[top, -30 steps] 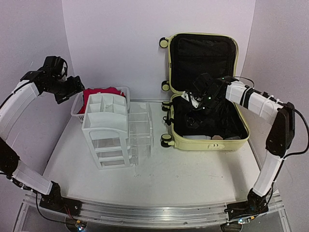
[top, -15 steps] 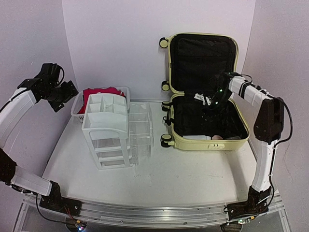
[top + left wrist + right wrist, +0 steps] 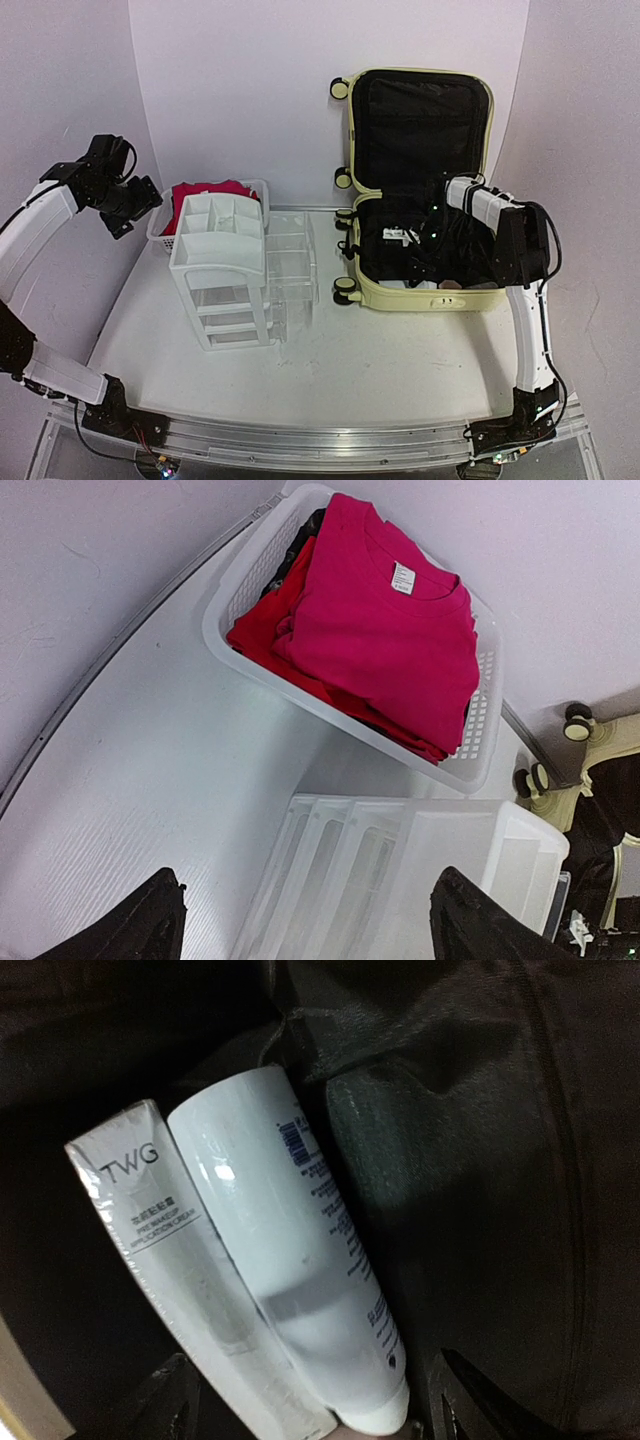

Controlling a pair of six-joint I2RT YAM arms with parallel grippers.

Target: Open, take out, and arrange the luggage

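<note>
1. The luggage [image 3: 430, 297] is at the back right of the table [image 3: 380, 370], flipped open. The lid stands up against the back wall and the bottom half lies flat, with black lining in both.
2. The right claw [image 3: 420, 258] is down inside the bottom half, toward the front wall, with its arm bent in over the right rim.
3. On the right wrist cam, the right claw [image 3: 310, 1405] has its fingers spread wide. One sits on each side of a white bottle [image 3: 300, 1260] and a boxed tube marked TWG [image 3: 170, 1250]. Those two lie side by side, touching, on the black lining [image 3: 480, 1160]. It looks like straddling rather than gripping, and honestly I can't tell if the pads touch either one.
4. The left claw [image 3: 140, 200] is way over on the left, well apart from the luggage. It hangs above the table with its fingers wide and nothing in them.
5. In the way on that side is a white mesh basket [image 3: 160, 228] with a folded magenta T-shirt [image 3: 390, 640] on top. A white drawer organiser [image 3: 215, 270] stands just in front of it, between the left claw and the luggage.
6. On the left wrist cam, only a yellow corner of the luggage [image 3: 610, 750] and a couple of wheels peek in at the right edge, past the organiser.
</note>
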